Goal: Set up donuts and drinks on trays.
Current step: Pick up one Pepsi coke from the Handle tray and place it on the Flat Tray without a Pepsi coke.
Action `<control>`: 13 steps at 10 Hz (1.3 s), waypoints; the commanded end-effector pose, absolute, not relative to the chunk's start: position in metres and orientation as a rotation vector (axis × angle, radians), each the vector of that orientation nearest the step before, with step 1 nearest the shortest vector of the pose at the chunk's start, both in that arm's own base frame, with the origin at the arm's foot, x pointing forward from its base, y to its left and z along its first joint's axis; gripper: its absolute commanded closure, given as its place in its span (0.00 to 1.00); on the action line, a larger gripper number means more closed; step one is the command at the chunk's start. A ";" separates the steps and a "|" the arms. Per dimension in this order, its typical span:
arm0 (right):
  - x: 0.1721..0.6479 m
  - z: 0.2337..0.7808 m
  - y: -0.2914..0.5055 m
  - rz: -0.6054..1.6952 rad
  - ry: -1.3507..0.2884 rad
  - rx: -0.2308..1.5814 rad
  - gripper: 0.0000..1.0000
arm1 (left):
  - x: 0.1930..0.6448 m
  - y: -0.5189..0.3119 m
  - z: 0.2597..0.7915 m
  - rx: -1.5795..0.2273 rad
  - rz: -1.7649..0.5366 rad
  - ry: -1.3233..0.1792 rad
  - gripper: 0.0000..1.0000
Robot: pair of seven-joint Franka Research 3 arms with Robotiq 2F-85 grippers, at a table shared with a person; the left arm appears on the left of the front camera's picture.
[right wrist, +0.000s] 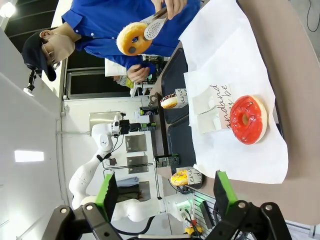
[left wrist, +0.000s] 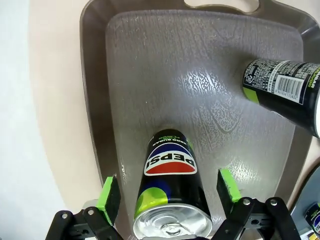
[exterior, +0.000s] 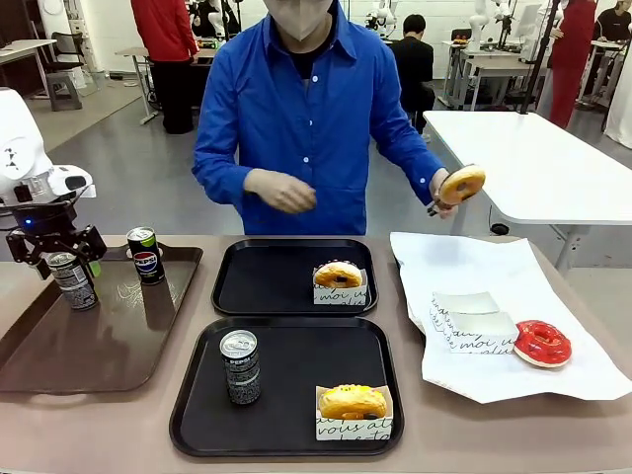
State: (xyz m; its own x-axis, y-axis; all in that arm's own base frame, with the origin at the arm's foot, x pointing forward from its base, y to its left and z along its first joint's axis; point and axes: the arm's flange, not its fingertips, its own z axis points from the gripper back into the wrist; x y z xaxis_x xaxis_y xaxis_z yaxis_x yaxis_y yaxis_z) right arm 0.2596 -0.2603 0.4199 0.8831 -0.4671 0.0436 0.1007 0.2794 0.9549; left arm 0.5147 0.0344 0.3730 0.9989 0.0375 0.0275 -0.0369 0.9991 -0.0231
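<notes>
Left fingers: the left gripper (left wrist: pixel 168 187) has its green-padded fingers spread wide. One stands on each side of an upright black can with a red-blue Pepsi logo (left wrist: pixel 170 162), with a gap on both sides and no contact.
Brown tray: the long brown plastic tray (exterior: pixel 59 346) at the left of the tan counter (exterior: pixel 99 434) carries that can and a second black Pepsi can (exterior: pixel 146 255). Both are upright and stand apart.
Right fingers: the right gripper (right wrist: pixel 166 192) hangs in the air with its fingers also spread and nothing between them.
Near tray: the black square plastic tray (exterior: pixel 188 395) nearest the robot holds a slim dark grey drink can (exterior: pixel 240 367), upright at its left. A golden donut (exterior: pixel 353 405) in a white script-printed paper sleeve sits in its front right corner.
Far tray: the matching black tray (exterior: pixel 232 286) just behind holds a golden-brown donut (exterior: pixel 339 278) in a sleeve at its right side.
Person: a person in a blue shirt stands at the far side. The left hand (exterior: pixel 437 190) holds metal tongs (right wrist: pixel 152 30) pinching a plain golden ring donut (exterior: pixel 461 184) in the air.
Paper: the white paper sheet (exterior: pixel 474 267) right of the trays carries a red-glazed donut (exterior: pixel 542 343) and empty white sleeves (exterior: pixel 472 321) just beside it.
</notes>
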 end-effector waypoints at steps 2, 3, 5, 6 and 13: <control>0.261 0.419 -0.261 -0.382 -0.360 1.250 0.00 | 0.518 0.031 0.375 0.007 0.041 -0.039 0.00; 0.261 0.419 -0.261 -0.382 -0.360 1.250 0.00 | 0.517 0.031 0.376 0.006 0.039 -0.045 0.54; 0.261 0.419 -0.261 -0.382 -0.360 1.250 0.00 | 0.517 0.031 0.379 0.009 0.038 -0.044 1.00; 0.261 0.419 -0.261 -0.382 -0.360 1.250 0.00 | 0.518 0.031 0.381 0.015 0.045 -0.038 0.59; 0.261 0.419 -0.261 -0.382 -0.360 1.250 0.00 | 0.489 0.016 0.455 0.028 0.120 0.026 1.00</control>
State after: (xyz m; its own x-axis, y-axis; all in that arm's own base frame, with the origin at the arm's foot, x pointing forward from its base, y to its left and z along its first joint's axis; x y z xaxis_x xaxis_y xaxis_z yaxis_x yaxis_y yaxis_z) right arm 0.2597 -0.2602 0.4198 0.8833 -0.4669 0.0434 0.1008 0.2794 0.9549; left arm 0.5045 0.0268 0.4179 0.9955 0.0932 -0.0152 -0.0930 0.9956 0.0123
